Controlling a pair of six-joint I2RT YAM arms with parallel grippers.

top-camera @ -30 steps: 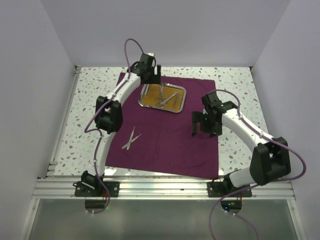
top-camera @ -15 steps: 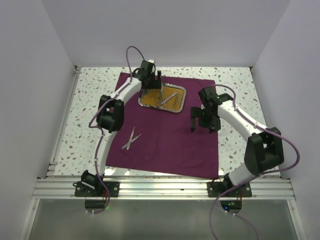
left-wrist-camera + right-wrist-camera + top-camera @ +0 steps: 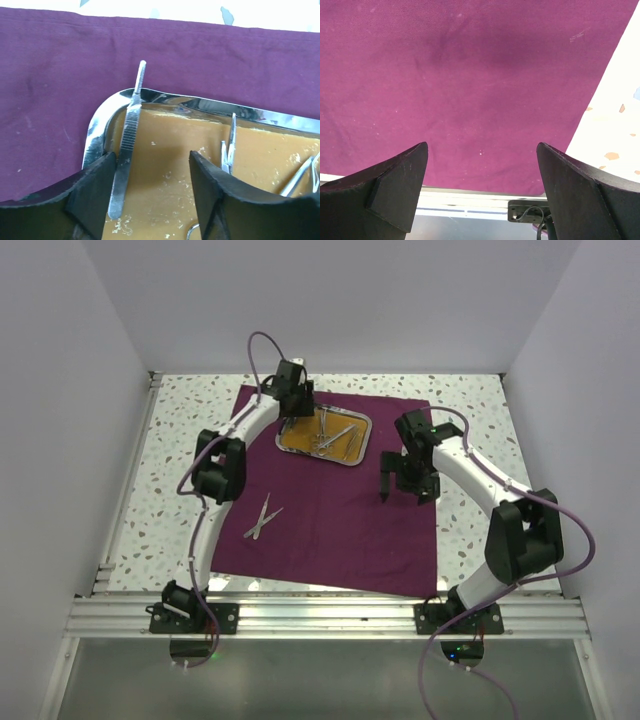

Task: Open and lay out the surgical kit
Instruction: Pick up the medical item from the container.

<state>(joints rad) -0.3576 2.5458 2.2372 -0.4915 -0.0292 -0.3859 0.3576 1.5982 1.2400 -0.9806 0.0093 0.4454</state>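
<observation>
The maroon cloth (image 3: 340,510) lies spread flat on the table. The steel tray (image 3: 356,456), amber inside, sits on its far half and holds several silver instruments (image 3: 335,435). Slim scissors (image 3: 262,518) lie on the cloth at the near left. My left gripper (image 3: 297,410) is open over the tray's left end. In the left wrist view it (image 3: 152,165) straddles the amber floor, and a ribbed scalpel handle leans on the tray rim (image 3: 95,135) just inside the left finger. My right gripper (image 3: 400,483) is open and empty above the cloth (image 3: 470,75).
More instruments (image 3: 227,150) lie to the right in the tray. The speckled tabletop (image 3: 180,410) surrounds the cloth. White walls stand left, right and behind. A metal rail (image 3: 320,615) with the arm bases runs along the near edge.
My left gripper has dropped a little toward the tray's left end. My right gripper has shifted slightly toward the far side of the cloth. The instruments have not moved.
</observation>
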